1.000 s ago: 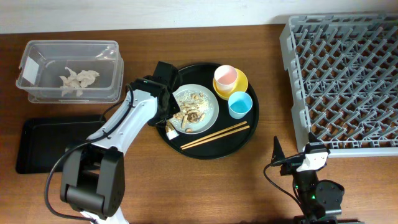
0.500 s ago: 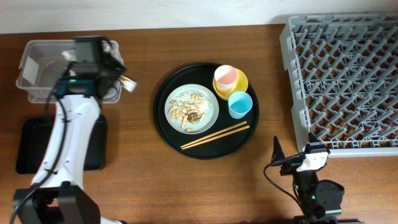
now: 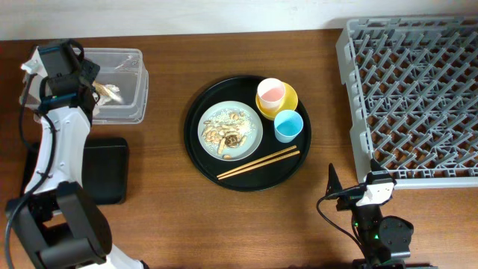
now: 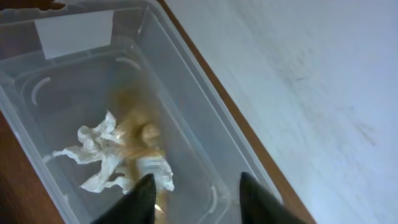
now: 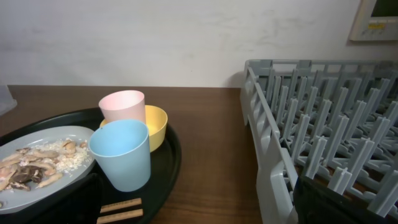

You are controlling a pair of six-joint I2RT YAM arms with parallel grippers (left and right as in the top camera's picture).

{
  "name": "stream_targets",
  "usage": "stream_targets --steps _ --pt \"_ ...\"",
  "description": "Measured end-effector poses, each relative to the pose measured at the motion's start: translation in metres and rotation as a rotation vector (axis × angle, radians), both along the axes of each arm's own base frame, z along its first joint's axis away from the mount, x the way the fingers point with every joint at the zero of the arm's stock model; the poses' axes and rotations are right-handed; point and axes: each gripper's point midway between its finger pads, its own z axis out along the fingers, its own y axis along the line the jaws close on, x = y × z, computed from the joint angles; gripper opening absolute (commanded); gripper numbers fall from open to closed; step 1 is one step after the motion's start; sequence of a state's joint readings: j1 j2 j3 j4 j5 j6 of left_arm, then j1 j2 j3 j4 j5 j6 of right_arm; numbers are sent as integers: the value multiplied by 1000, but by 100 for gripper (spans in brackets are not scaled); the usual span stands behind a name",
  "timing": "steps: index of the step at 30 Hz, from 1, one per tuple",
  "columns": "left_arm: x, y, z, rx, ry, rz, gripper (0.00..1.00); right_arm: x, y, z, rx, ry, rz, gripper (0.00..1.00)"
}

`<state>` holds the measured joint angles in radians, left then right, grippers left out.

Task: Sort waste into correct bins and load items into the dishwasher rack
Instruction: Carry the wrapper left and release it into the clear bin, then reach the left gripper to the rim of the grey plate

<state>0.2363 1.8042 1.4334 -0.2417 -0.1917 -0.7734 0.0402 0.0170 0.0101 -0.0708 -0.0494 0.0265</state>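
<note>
My left gripper (image 4: 198,202) hangs open over the clear tub (image 3: 131,63), with nothing between its fingers. Under it a gold-brown wrapper (image 4: 140,129) shows as a blur, free of the fingers, over the crumpled white napkin (image 4: 102,152) on the tub floor. The pale plate (image 3: 230,131) with food scraps (image 3: 224,137), the yellow bowl (image 3: 291,101), pink cup (image 3: 270,91), blue cup (image 3: 288,125) and chopsticks (image 3: 258,162) are on the round black tray (image 3: 196,149). My right gripper (image 5: 199,208) stands open low near the table's front edge, between that tray and the grey rack (image 3: 418,97).
A flat black rectangular tray (image 3: 104,172) lies in front of the clear tub, partly under my left arm. The rack's near corner (image 5: 273,180) is close to my right gripper's right finger. Bare wood shows between the round tray and the rack.
My left arm swung from the plate to the clear tub with the wrapper in its jaws. There the jaws opened and let the wrapper go. The right arm has not moved.
</note>
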Motion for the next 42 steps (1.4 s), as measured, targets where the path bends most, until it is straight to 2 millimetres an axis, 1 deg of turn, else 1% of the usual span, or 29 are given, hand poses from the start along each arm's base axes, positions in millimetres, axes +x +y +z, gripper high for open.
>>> stream_targets --steps 4,5,6,8,9,10,12,14,15,16,17,18,19,22,23,25,26,29,30,33,36,37,39,41,42 --pt "1 -1 -1 -3 2 -7 87 0 0 0 0 0 0 98" --pt "0 -2 -2 -9 5 -12 95 0 0 0 -1 0 0 98" --pt "-1 -4 -3 -18 13 -20 99 0 0 0 1 0 0 99" --pt "-8 -10 -1 -48 31 -50 99 0 0 0 0 0 0 98" --pt "-13 -16 2 -69 37 -72 99 0 0 0 0 -1 0 98" --pt "-23 -24 9 -101 47 -105 99 0 0 0 0 0 0 98" --pt "-47 -43 29 -156 63 -161 99 0 0 0 0 0 0 98" --pt "-81 -61 52 -200 84 -202 99 0 0 0 1 -1 0 98" --pt "-99 -68 61 -217 101 -212 99 0 0 0 0 0 0 98" --pt "-126 -78 66 -245 140 -221 99 0 0 0 0 0 0 98" --pt "-145 -85 72 -261 162 -226 99 0 0 0 0 0 0 98" --pt "-169 -93 75 -280 200 -227 99 0 0 0 0 0 0 98" --pt "-189 -99 75 -298 234 -229 99 0 0 0 0 -1 0 98" --pt "-233 -117 75 -324 316 -252 99 0 0 0 0 0 0 98" --pt "-243 -125 75 -321 338 -281 99 0 0 0 0 0 0 98" --pt "-257 -143 75 -299 375 -375 99 0 0 0 -1 0 0 98" --pt "-263 -154 74 -282 402 -443 99 0 0 0 0 0 0 98" --pt "-274 -181 69 -242 463 -611 99 0 0 0 0 0 0 98" --pt "-278 -193 68 -228 476 -680 99 0 0 0 0 0 0 98" --pt "-282 -220 69 -181 484 -831 99 0 0 0 0 0 0 98" --pt "-283 -248 69 -141 468 -965 99 0 0 0 0 0 0 98" --pt "-282 -262 69 -123 459 -1024 99 0 0 0 0 0 0 98" --pt "-280 -278 65 -108 456 -1085 99 0 0 0 0 0 0 98" --pt "-273 -289 64 -94 435 -1120 99 0 0 0 0 0 0 98" --pt "-265 -298 62 -87 427 -1141 98 0 0 0 0 0 0 98"
